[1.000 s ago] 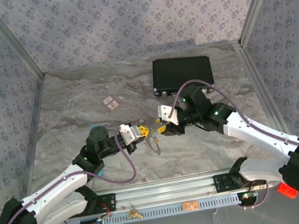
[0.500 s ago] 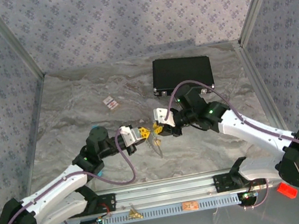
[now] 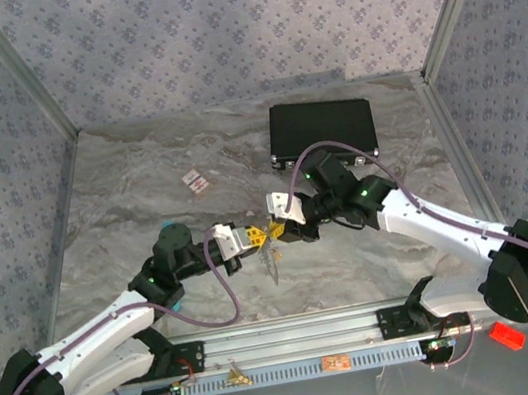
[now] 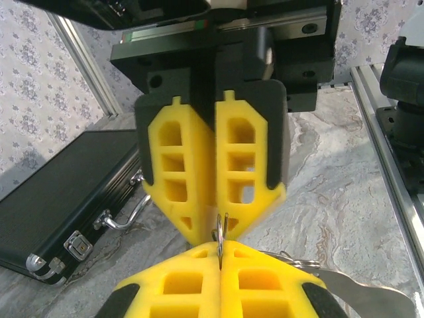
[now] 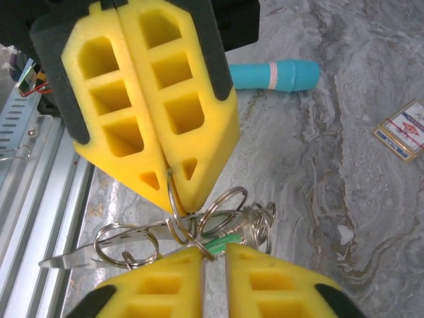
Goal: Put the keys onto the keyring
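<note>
Right wrist view shows the green key [image 5: 222, 244] among the keyring [image 5: 171, 199] loops, between both tips at the surface's [image 5: 344, 199] near middle; left wrist view catches the wire edge-on. The left pincer [image 3: 257, 238] is clamped on a loop, and the right pincer [image 3: 275, 229] is slightly open at the cluster. Since a second ago, the right pincer has moved left to meet the other.

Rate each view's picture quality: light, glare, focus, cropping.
Top external: even light, sharp, soft shadows under the arms; the keyring is tiny. Left wrist: black case in focus, the left gripper cropped by the bottom edge. Right wrist: keyring glints, green key crisp, the right gripper cropped too.
</note>
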Motion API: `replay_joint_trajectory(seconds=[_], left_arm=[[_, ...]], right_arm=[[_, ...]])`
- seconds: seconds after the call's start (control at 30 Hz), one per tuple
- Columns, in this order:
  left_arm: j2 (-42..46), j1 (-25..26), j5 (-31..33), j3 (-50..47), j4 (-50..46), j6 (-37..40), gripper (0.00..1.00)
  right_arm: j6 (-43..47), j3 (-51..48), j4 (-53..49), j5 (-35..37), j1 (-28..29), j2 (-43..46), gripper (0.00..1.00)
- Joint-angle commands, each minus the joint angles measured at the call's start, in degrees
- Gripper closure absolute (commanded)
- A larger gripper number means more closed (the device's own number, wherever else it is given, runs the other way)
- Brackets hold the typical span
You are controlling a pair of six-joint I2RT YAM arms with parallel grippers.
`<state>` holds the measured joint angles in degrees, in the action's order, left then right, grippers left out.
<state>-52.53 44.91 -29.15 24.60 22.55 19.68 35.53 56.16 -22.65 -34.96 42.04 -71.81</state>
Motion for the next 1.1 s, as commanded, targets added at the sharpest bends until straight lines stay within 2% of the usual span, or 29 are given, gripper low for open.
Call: replay_joint_trajectory(seconds=[0.0,0.3,0.7,0.97,1.03,1.07], left_arm=[[0.2,0.5,-0.8,1.8,2.9,0.5,1.0],[-2.4,0.6,-0.4,1.0,6.5,-3.0,1.0],[-2.4,0.6,-2.1,1.3,6.5,-3.8,1.0],[-2.6,0.6,-2.7,1.3,7.5,-4.1,1.0],[-2.6,0.6,-2.7,1.3,7.7,-4.3,1.0],[-2.6,0.6,-2.4,1.2,7.6,-4.4,1.0]], right_arm=[[-0.5,-0.9,1.2,-0.6,0.1,3.1,0.72],[-1.1,-4.5,4.8,-3.1,0.1,5.9,0.68],[-1.6,-4.7,7.4,-1.8,0.6,4.8,0.75],[-1.6,-4.0,7.9,-2.4,0.9,3.8,0.86],[-1.5,-3.8,7.8,-2.5,1.0,3.6,0.98],[-1.5,-3.6,7.8,-2.4,1.0,3.6,1.0]])
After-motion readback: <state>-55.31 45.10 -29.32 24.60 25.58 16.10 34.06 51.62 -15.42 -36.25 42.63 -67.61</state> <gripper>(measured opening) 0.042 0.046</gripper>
